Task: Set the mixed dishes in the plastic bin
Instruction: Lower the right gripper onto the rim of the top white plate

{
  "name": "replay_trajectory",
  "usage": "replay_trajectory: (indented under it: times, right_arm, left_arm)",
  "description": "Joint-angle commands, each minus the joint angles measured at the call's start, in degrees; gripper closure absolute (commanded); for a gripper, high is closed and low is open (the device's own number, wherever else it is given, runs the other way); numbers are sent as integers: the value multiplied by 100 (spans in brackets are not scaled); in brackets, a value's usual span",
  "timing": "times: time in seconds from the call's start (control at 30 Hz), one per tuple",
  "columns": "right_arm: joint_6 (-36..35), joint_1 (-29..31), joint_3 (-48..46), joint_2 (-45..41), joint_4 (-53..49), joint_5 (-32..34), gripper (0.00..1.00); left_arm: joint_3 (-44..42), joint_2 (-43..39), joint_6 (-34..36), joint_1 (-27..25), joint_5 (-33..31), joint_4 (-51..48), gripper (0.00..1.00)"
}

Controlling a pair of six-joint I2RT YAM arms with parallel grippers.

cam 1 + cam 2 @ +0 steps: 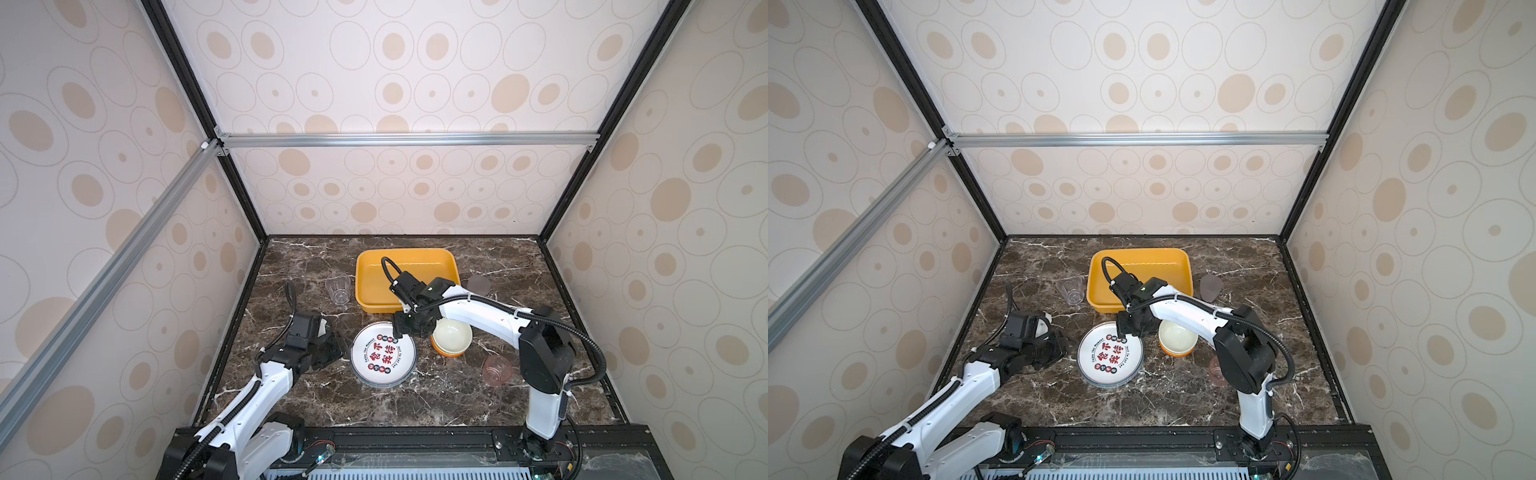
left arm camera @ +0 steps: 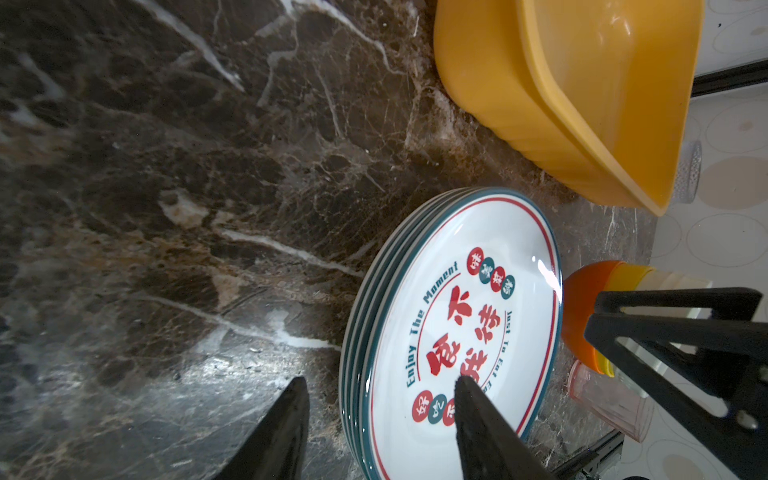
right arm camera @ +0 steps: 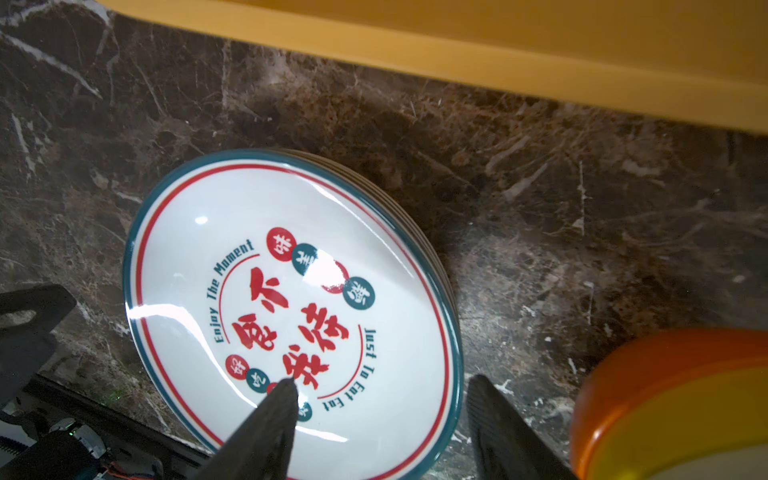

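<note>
Plates [image 1: 383, 354] with red Chinese characters lie stacked on the dark marble surface [image 1: 457, 399], below the middle of both top views and just under the yellow-orange bin [image 1: 409, 252] at centre.

My left jaws stand apart at the stack's left edge. In the left wrist view one finger [image 2: 478, 424] lies over the top plate's face and the other over bare marble, with the rim between them.

My right jaws are apart too, at the stack's upper right edge. One finger [image 3: 270, 428] is over the printed face. The other is over the surface between the plates and the stacked orange bowls [image 1: 452, 336], which sit just right of the plates. Neither pair grips anything.

A clear cup [image 1: 337, 291] is left of the bin, a grey cup [image 1: 478, 284] is at its right, and a pink cup [image 1: 496, 370] is at lower right beside my right arm [image 1: 540, 353].
</note>
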Motion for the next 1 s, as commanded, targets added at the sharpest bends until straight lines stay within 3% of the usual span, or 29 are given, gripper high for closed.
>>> replay_trajectory:
  times: [0.0,0.77,0.97]
  right_arm:
    - [182,55,-61,162,58,60,32]
    - [385,91,-288,272,293,150,29]
    - [408,104,-342,270,397,46,33]
  left_arm:
    - [-58,11,-109,-51,-30,132,44]
    - [-283,-90,-276,-113,-43,330,45]
    - [-342,-98,-302,-123,-33,377,45]
